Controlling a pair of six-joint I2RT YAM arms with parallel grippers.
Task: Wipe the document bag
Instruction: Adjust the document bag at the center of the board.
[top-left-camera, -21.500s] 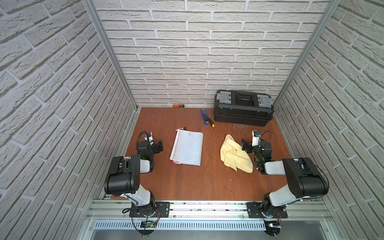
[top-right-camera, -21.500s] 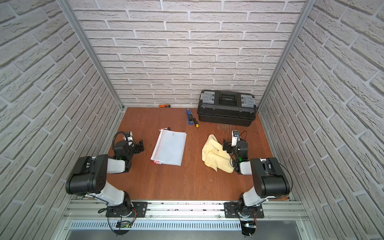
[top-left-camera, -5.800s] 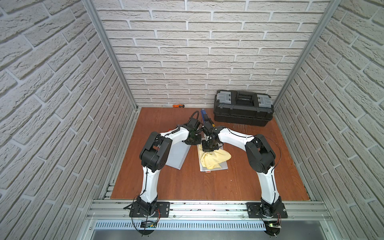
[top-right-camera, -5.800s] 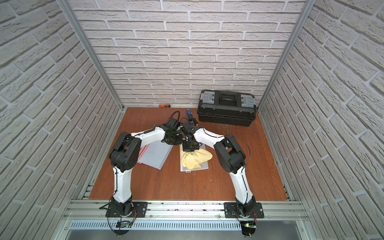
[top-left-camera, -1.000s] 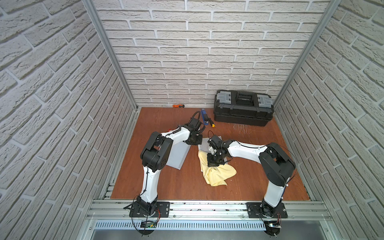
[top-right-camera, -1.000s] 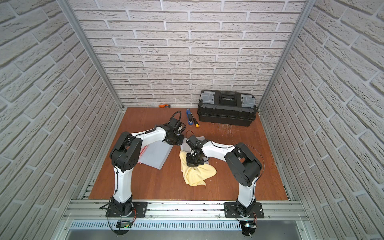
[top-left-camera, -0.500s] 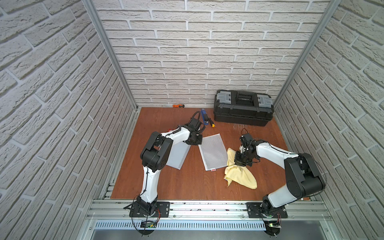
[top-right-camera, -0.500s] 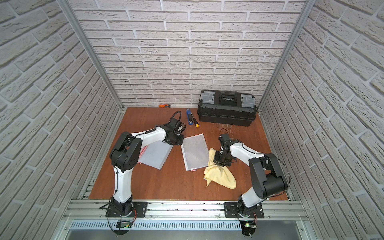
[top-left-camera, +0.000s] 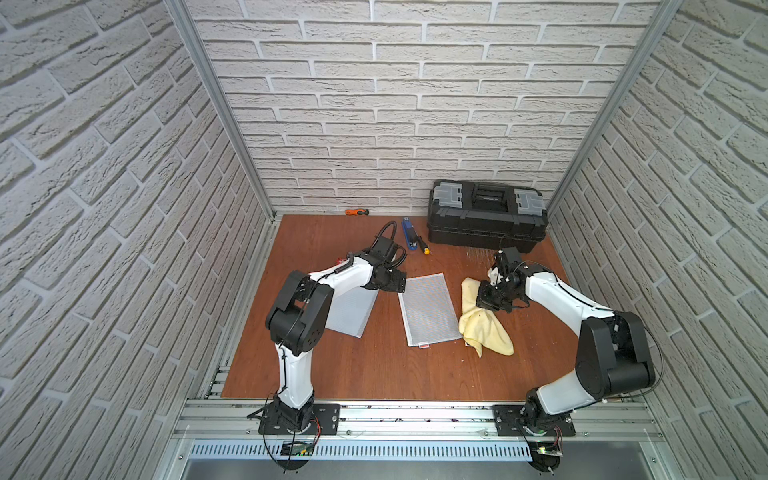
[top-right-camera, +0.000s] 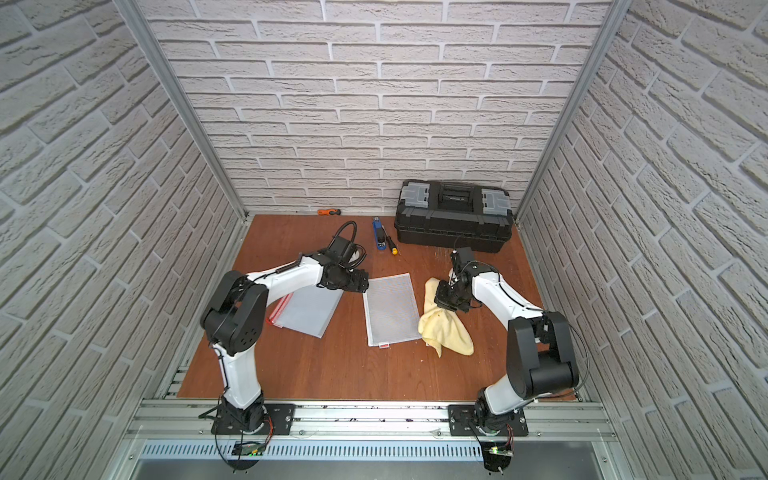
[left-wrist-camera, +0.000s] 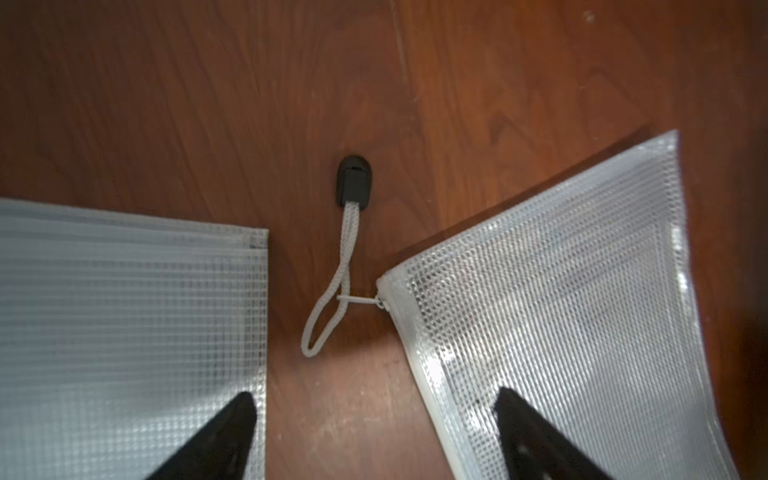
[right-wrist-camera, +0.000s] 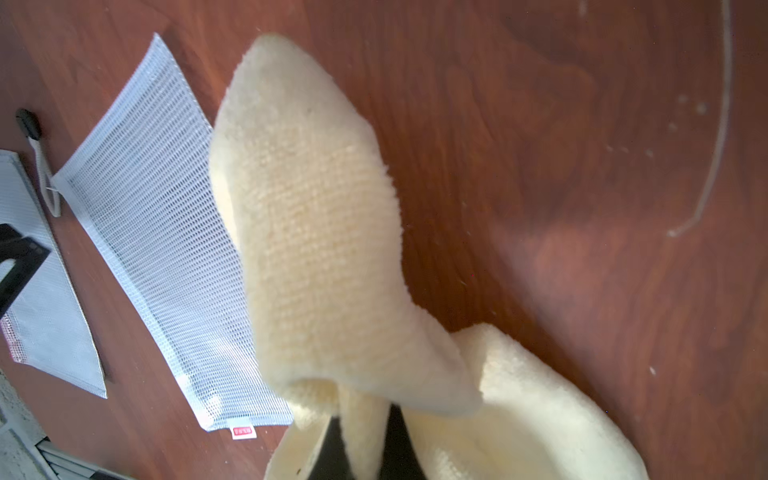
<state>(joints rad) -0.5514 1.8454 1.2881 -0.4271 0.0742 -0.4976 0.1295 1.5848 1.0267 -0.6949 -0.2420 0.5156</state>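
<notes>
Pads of the right end effector (right-wrist-camera: 365, 444) pinch the soft yellow cloth (top-left-camera: 485, 332), just beside the document bag (top-left-camera: 428, 309) lying flat on the table (top-left-camera: 374, 370). The left end effector (left-wrist-camera: 374, 399) hovers spread over its zipper corner. The bag is likely light, floppy and slippery: pin that corner.

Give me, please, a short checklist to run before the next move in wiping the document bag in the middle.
1. The right gripper is shut on the yellow cloth: ok.
2. Cloth on the middle document bag: not ok; it lies beside it on the table.
3. The left gripper steadies that bag: not ok; it is open above the gap next to the second bag.
4. The zipper cord is free of the left fingers: ok.
5. Bag clean: cannot tell.
</notes>
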